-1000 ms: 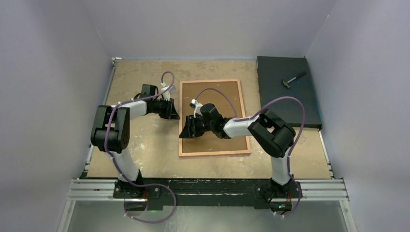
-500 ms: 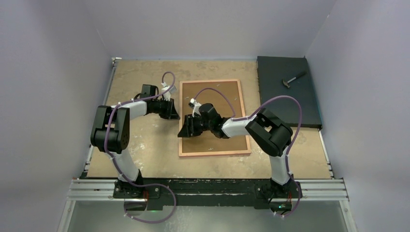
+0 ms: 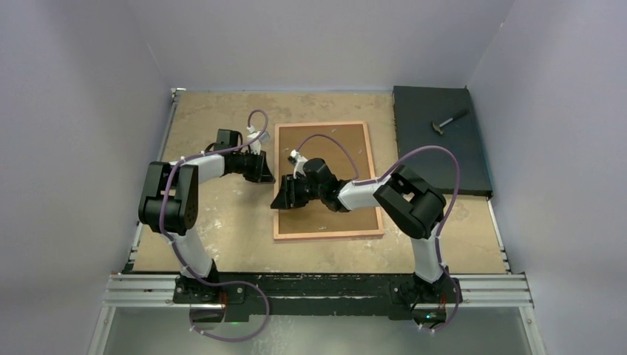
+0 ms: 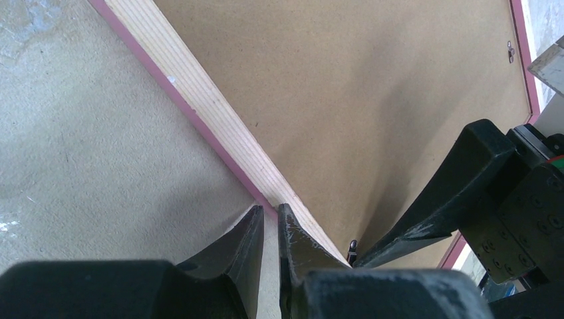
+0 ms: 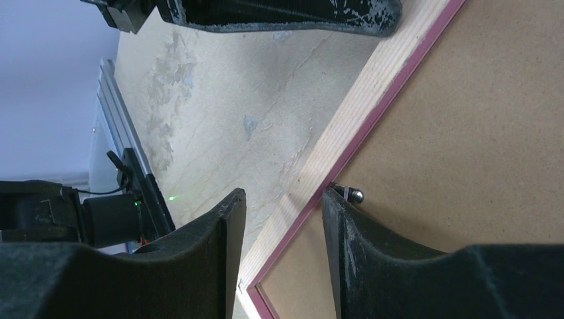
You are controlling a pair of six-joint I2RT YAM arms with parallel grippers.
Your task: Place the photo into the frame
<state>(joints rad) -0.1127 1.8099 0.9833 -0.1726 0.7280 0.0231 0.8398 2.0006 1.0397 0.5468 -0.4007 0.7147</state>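
Frame (image 3: 329, 234) lies back-up under me, long axis running away; its left rim passes between my half-open right claw (image 5: 282, 196), gripping nothing. My left claw (image 4: 271, 209), almost shut, meets the same rim; photo unseen.

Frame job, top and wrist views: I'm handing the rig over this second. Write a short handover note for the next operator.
Left tool: nearly closed, tips at the left rim of the frame, gripping nothing that shows.
Right tool: open, straddling the same rim, one finger beside a small metal tab.
The frame lies back up mid-table with the brown backing board seated in it. The photo is not in view; whether it sits under the board cannot be told.
Done: board in place.
Left: probably confirm the photo is inside, then see to the tabs.
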